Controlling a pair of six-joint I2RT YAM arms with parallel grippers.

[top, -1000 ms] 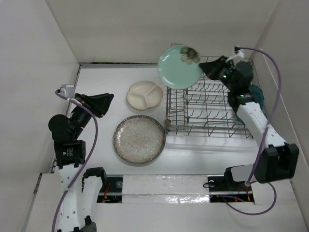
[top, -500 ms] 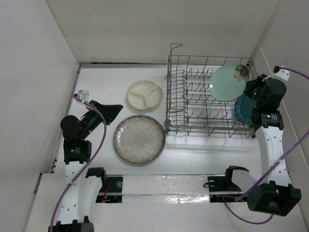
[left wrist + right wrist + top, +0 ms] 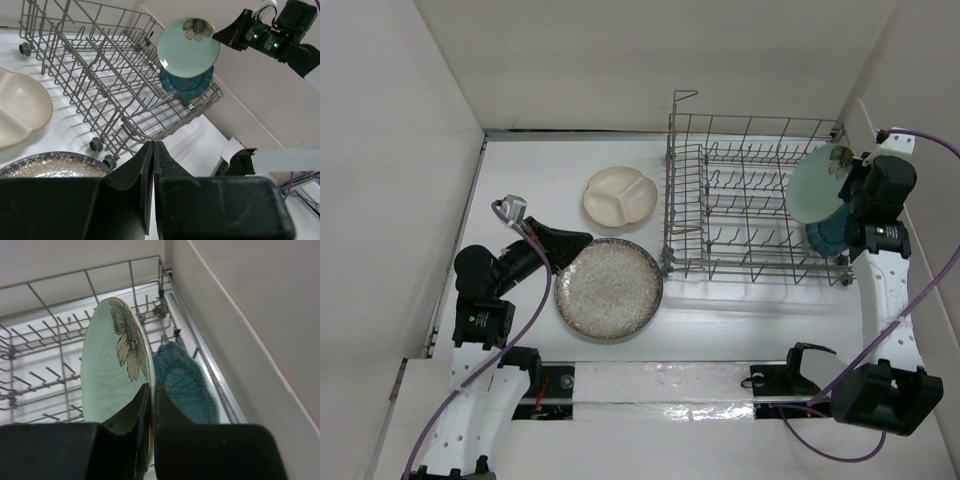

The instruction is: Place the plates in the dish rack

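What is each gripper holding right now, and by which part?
The right gripper pinches the mint green plate by its rim, near the flower print. The left gripper is shut and holds nothing.

The dish rack (image 3: 750,200) stands on the right half of the counter (image 3: 540,190), its raised handle at the far left corner. Left of it two plates lie flat on the counter: the three-compartment plate (image 3: 620,195) farther back, and the largest plate (image 3: 609,288) nearer the arms, just beside the rack's near left corner. At the rack's right end the scalloped plate (image 3: 823,238) stands on edge among the tines. The flowered plate (image 3: 817,185) is upright just above and beside it, its rim pinched in the right hand (image 3: 847,172). The left hand (image 3: 580,239), closed, is over the largest plate's far left rim.
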